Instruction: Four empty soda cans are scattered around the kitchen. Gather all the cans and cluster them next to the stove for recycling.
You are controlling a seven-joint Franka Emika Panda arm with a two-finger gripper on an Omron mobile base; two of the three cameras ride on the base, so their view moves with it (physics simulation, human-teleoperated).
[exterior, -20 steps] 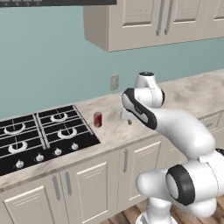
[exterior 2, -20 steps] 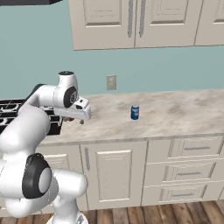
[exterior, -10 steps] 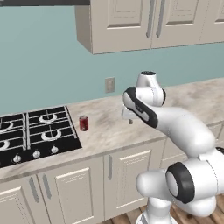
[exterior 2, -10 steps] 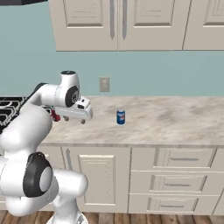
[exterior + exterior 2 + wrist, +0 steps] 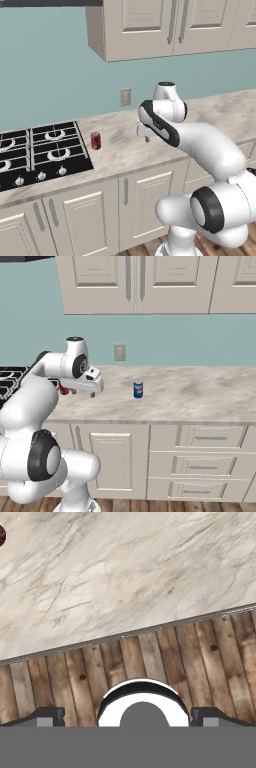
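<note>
A red soda can stands upright on the marble counter just right of the black stove. In the right base view part of it peeks out from behind my arm, beside the stove. A blue soda can stands upright farther right on the counter. My gripper hangs over the floor just in front of the counter, between the two cans and touching neither. It is open and empty, with the fingertips set wide apart. The red can's edge shows at the hand view's top left.
Beige wall cabinets hang above the counter, and a wall outlet sits behind it. Base cabinets and drawers stand below. The hand view looks down past the counter's front edge to the wood floor.
The whole scene has slid left in both base views, so the base has driven to the right. The arm keeps its pose, the gripper stays open, and the cans have not moved.
</note>
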